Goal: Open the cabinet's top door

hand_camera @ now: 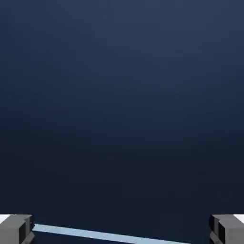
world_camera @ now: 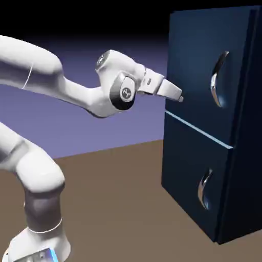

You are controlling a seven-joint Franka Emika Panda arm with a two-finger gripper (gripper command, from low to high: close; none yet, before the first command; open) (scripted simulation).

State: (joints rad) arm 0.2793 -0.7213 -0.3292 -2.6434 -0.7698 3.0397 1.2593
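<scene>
Exterior view, left to right. Arm enters from the left edge and runs toward centre. Gripper sits just right of centre, at mid-upper height, pointing right at the cabinet, which fills the right third of the frame.

Top door is the taller navy panel, upper right; it looks shut, flush with the panel below. A thin pale seam divides the two. Gripper tip is at or just short of the door's left part, low on the panel, a little above the seam. Contact: cannot tell.

Top handle, curved silver, stands upright: long axis runs top to bottom of the frame. It lies right of the gripper and slightly higher, clearly apart from it. Lower handle is well below, on the short panel.

Hand view: plain navy door fills the frame; the seam slants along the bottom edge. Grey fingertips sit at the two bottom corners, spread wide, nothing between them: gripper released, empty. No handle in this view.

Judgement: reach not lined up yet. The next move turns on shifting right and a little up, jaws straddling the upright handle.
</scene>
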